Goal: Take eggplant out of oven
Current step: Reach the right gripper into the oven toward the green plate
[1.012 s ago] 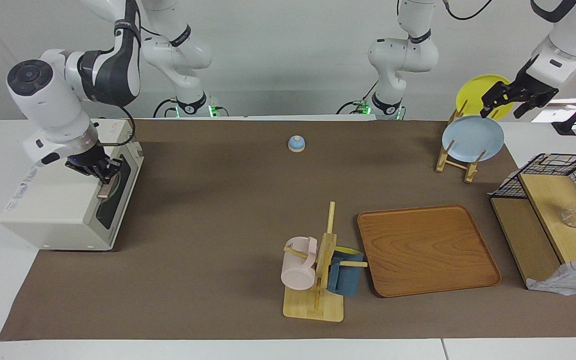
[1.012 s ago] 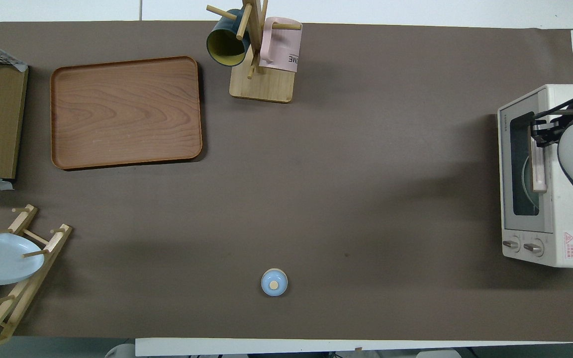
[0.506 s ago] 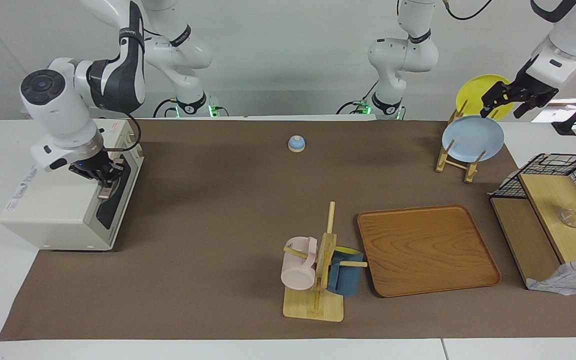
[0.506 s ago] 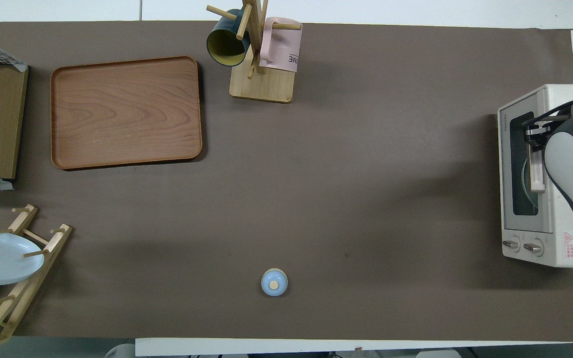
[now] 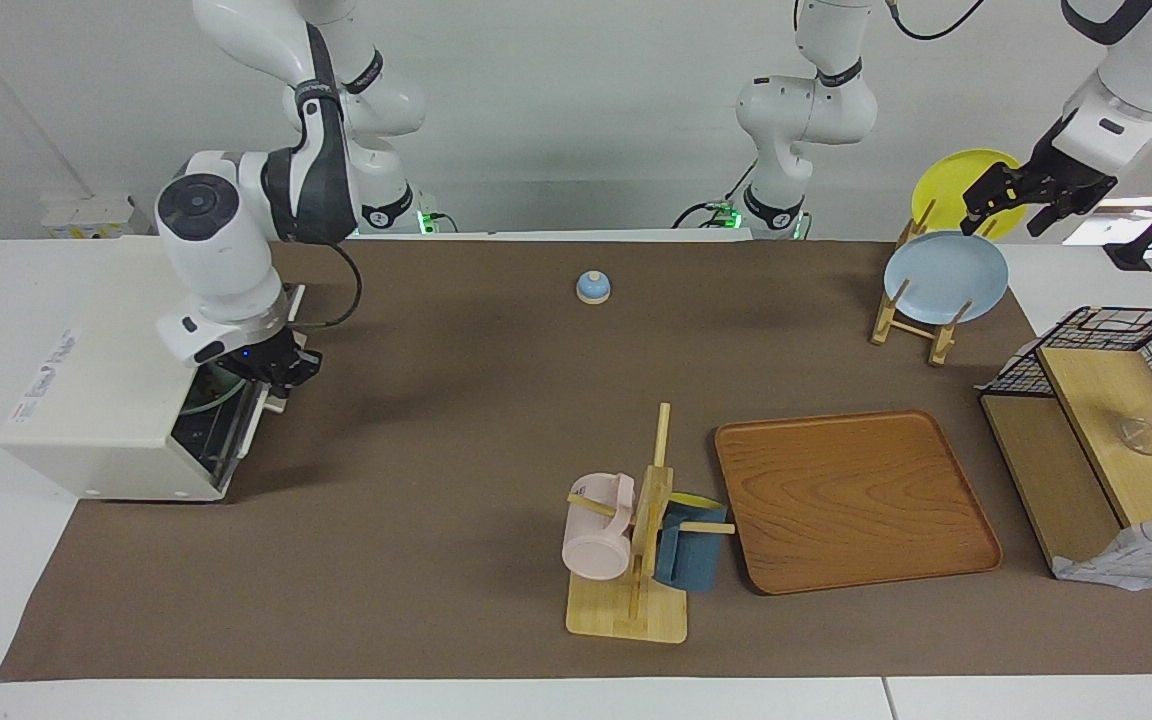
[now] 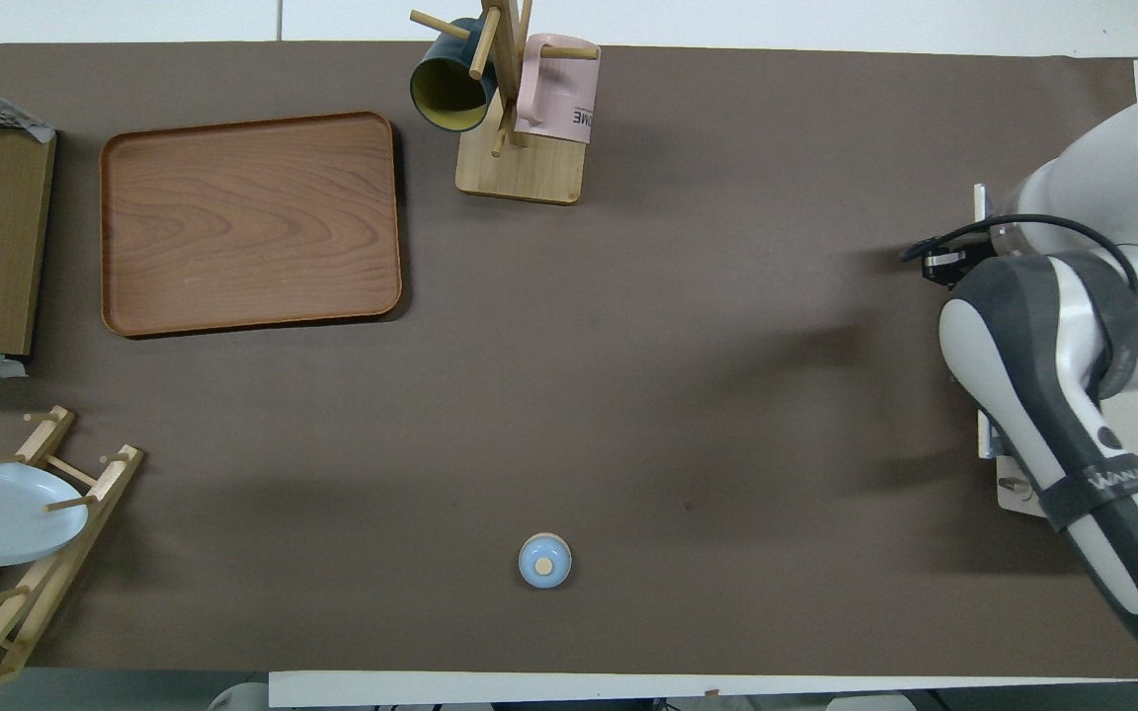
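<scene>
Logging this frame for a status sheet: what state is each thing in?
Cream-white toaster oven: door pulled partly open.
Right claw: at the door's top edge.
Left claw: waits over the plate rack.
Wooden tray: bare.
Pink mug: hung on the mug tree.

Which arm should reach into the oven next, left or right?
Right. The right gripper is already at the oven door, which is swung open. The left gripper waits over the plate rack at the table's other end.

You see a plain pale grey wall (image 5: pixel 556 110) under even light, and a white table (image 5: pixel 1086 270) covered by a brown mat (image 5: pixel 456 420).
</scene>
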Tool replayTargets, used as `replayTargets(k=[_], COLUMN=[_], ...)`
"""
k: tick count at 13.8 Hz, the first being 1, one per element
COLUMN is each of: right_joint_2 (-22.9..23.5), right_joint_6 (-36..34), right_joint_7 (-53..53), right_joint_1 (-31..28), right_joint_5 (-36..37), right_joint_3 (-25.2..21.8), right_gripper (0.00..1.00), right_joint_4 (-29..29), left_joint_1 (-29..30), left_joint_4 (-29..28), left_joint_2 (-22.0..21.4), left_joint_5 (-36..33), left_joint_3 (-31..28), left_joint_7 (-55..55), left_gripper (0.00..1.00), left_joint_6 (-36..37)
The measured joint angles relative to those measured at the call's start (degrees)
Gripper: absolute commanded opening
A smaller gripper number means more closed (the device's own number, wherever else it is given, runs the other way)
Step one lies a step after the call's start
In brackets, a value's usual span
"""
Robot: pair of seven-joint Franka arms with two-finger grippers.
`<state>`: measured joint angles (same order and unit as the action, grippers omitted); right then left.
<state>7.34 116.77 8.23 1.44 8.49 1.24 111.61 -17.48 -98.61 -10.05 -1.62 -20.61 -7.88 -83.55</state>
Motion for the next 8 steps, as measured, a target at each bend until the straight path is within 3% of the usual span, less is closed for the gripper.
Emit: replayTargets(k=[8], right_joint_2=[7.1], right_joint_6=[6.5], right_joint_7=[1.9], right_joint_1=[1.4], right_joint_5=[-3.1], right_joint_3=[0.6], right_gripper=[0.02], right_joint_4=[1.3], left_joint_1=[0.0], left_joint_4=[0.0], left_joint_2=[0.0], left_joint_5=[0.0], left_joint_3=[0.0], left_joint_7=[0.0], left_gripper=[1.0], left_joint_6=[0.0])
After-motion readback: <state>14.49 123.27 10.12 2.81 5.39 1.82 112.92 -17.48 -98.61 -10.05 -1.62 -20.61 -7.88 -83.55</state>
